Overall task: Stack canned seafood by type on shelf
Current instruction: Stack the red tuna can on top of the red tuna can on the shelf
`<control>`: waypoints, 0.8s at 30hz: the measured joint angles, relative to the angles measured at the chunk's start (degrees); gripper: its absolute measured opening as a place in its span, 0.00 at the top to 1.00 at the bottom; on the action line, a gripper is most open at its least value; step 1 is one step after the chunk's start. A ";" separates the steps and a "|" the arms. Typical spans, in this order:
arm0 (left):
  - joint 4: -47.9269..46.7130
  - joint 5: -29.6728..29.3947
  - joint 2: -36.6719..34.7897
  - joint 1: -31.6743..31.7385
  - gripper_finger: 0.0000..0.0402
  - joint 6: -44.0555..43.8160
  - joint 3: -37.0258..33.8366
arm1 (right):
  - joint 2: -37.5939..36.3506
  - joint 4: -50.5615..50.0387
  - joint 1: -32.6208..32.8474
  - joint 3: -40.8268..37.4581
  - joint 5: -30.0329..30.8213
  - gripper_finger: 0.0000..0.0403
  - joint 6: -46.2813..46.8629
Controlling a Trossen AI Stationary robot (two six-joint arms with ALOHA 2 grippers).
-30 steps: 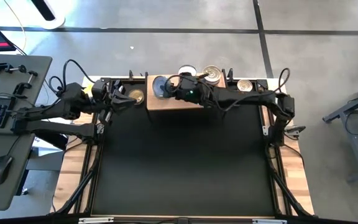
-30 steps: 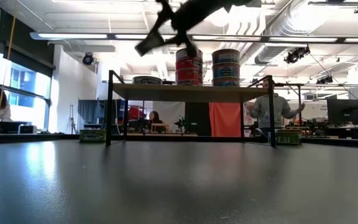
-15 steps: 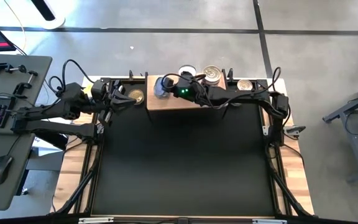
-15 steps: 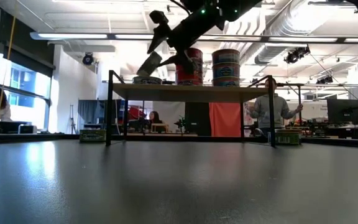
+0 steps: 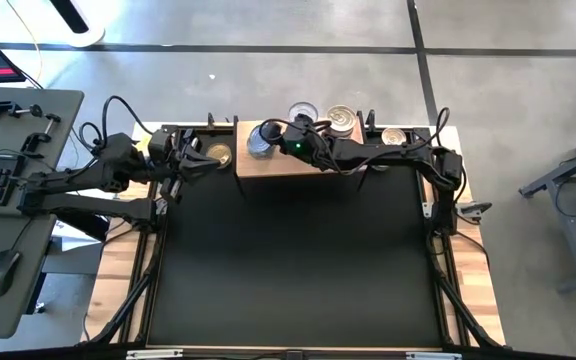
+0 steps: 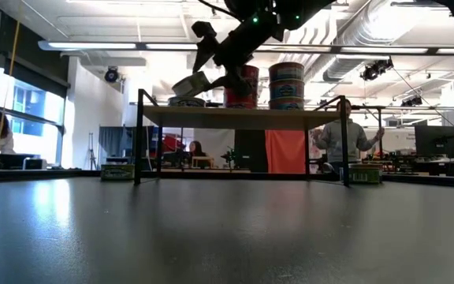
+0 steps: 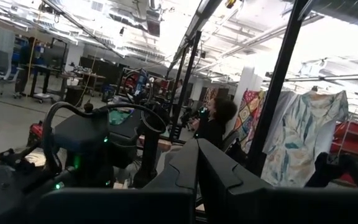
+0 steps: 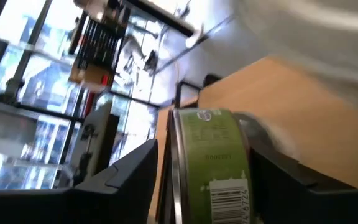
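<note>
The right gripper (image 5: 265,137) sits at the upper centre of the high view, over the left end of the shelf (image 5: 278,163). In the right wrist view its two dark fingers (image 8: 120,171) clamp a green-labelled can (image 8: 213,165) between them, with the light wooden board (image 8: 291,106) just behind. In the low view this held can (image 6: 190,84) shows tilted, just above another tin (image 6: 186,101) lying on the shelf's left end (image 6: 164,117). To the right of it on the shelf stand a red-labelled stack (image 6: 241,86) and a bluish-labelled stack (image 6: 286,85). More tins lie on the table: a gold-lidded can (image 5: 218,155) left of the shelf and one (image 5: 394,137) at the right. The left gripper (image 5: 200,160) waits beside the gold-lidded can; whether its fingers are apart cannot be told.
</note>
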 joint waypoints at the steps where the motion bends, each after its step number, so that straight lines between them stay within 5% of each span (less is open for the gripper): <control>1: -0.19 -0.22 0.00 0.00 1.00 0.04 0.00 | 0.00 0.07 0.00 0.00 1.05 0.46 0.97; 6: -0.29 -1.01 0.00 0.00 1.00 0.05 0.00 | -0.14 0.62 -0.62 0.03 -3.48 0.48 3.14; 16: -0.27 -3.06 0.02 0.00 1.00 1.48 0.00 | 0.39 -3.46 -0.30 -0.31 3.00 0.49 7.71; 24: -0.61 -3.41 0.02 0.00 1.00 1.57 0.00 | 0.37 -2.98 -0.13 -0.22 0.31 0.49 7.73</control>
